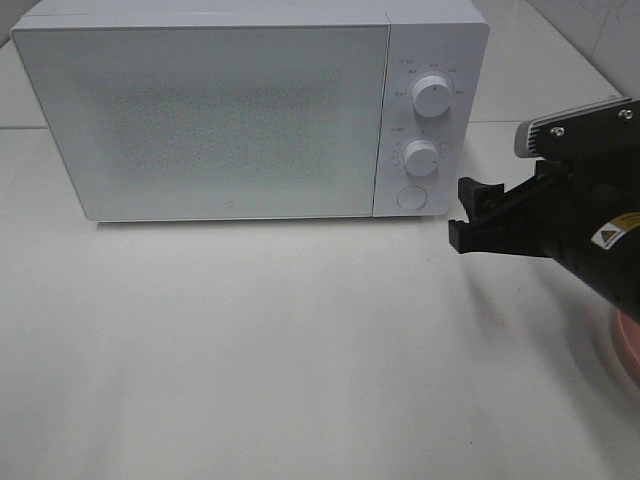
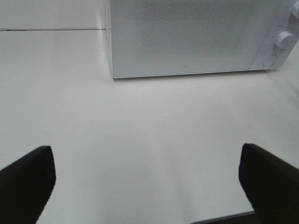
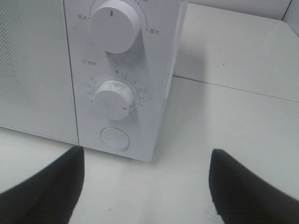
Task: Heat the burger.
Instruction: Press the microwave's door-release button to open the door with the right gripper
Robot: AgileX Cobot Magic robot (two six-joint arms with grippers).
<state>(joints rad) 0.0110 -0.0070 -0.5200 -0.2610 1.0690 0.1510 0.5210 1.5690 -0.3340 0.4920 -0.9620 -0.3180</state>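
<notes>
The burger is out of view in every frame. A white microwave (image 1: pixel 200 110) stands at the back of the table with its door shut. My right gripper (image 1: pixel 465 215) hovers open and empty just right of the microwave's control panel, level with its lower corner. In the right wrist view the right gripper (image 3: pixel 147 186) faces the timer knob (image 3: pixel 114 99) and the round door button (image 3: pixel 115 138). My left gripper (image 2: pixel 147 186) is open and empty above bare table, well in front of the microwave (image 2: pixel 187 37).
Two knobs (image 1: pixel 431 96) (image 1: pixel 421 158) and a round button (image 1: pixel 410 197) sit on the microwave's right panel. The rim of a pink plate (image 1: pixel 627 345) shows at the right edge, under my right arm. White tabletop spreads in front of the microwave.
</notes>
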